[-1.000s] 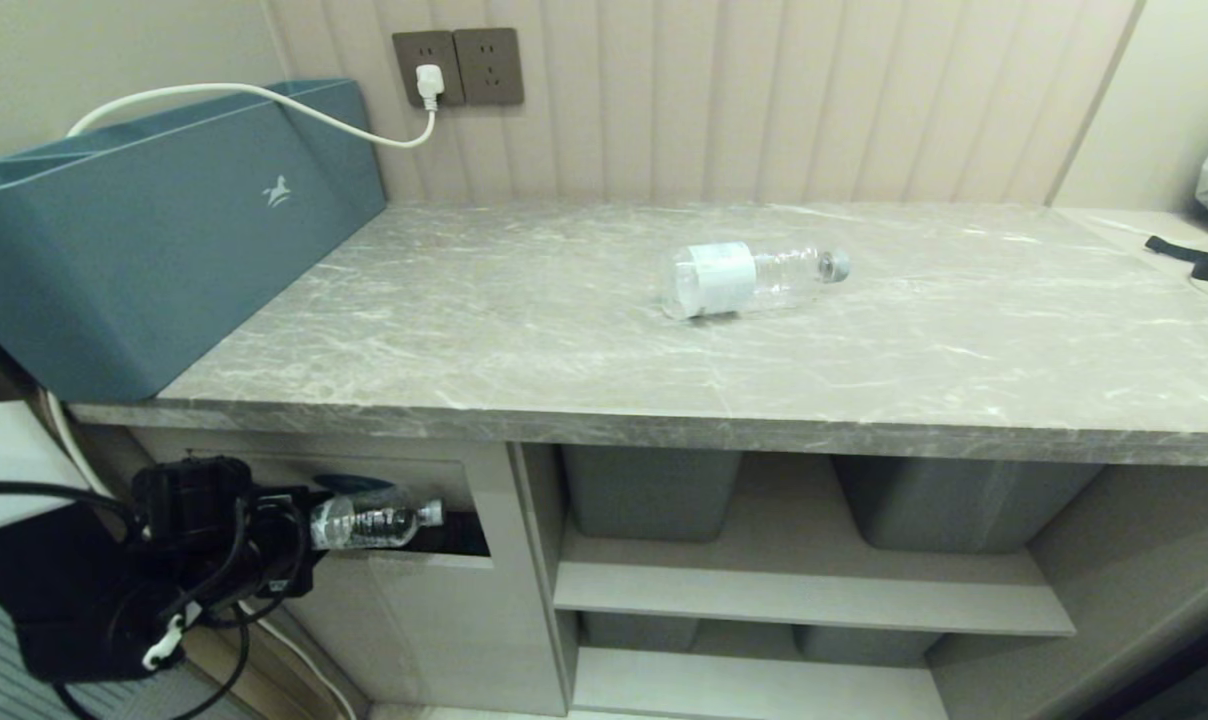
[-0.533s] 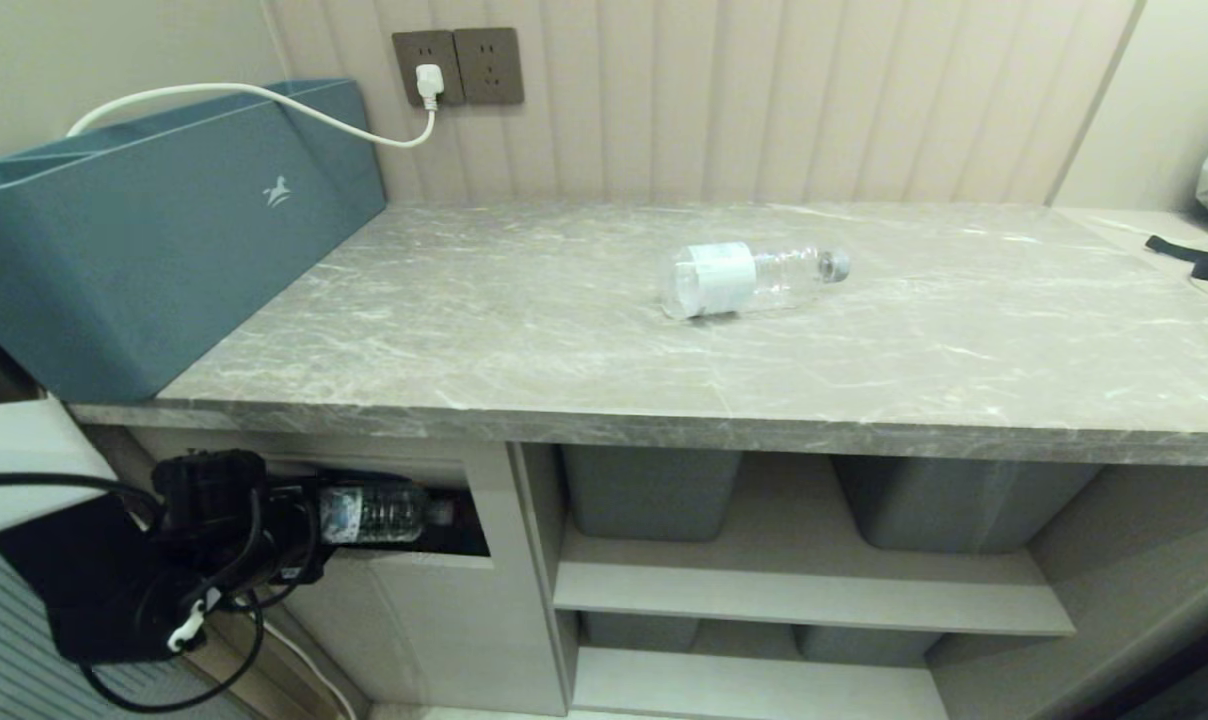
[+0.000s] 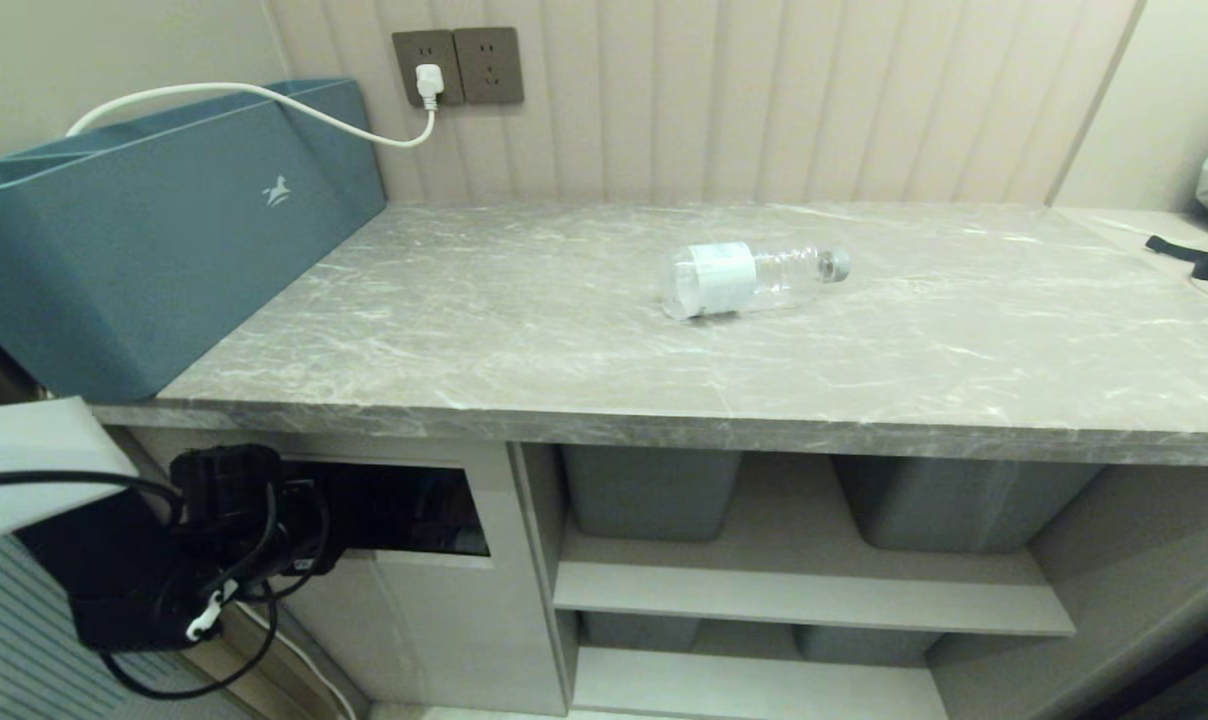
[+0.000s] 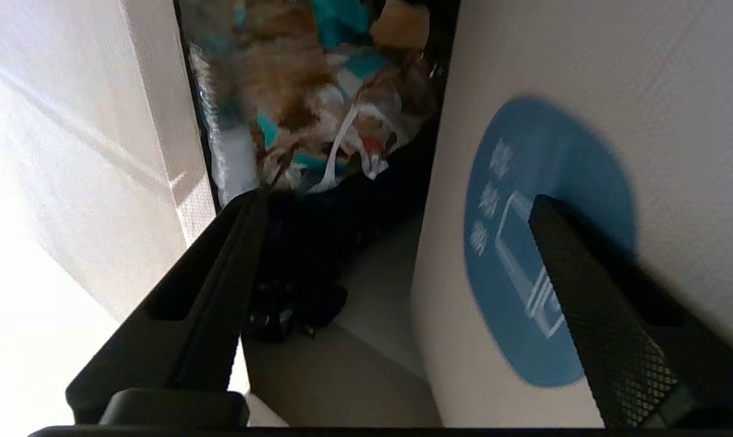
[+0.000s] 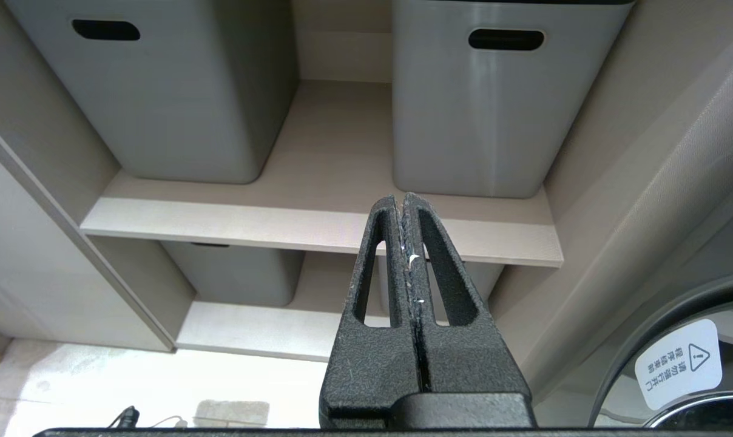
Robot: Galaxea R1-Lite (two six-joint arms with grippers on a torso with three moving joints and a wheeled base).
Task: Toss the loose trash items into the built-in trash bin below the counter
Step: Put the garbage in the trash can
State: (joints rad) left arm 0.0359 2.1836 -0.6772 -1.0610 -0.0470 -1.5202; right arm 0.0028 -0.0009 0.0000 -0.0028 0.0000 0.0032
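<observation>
The left hand [image 3: 314,520] reaches into the dark opening of the built-in trash bin [image 3: 414,600] below the desk [image 3: 524,340], its fingers [image 4: 597,321] spread wide and empty, one against the pushed-in flap's round blue sticker [image 4: 524,255]. The plain white-labelled bottle [image 3: 749,278] lies on its side on the desk. The right hand [image 5: 408,209], fingers pressed together, hangs before the shelves of grey tubs [image 5: 488,103].

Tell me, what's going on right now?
Left gripper open at the bin flap, empty. Right gripper shut, parked. One bottle left on counter. Nothing blocking.
</observation>
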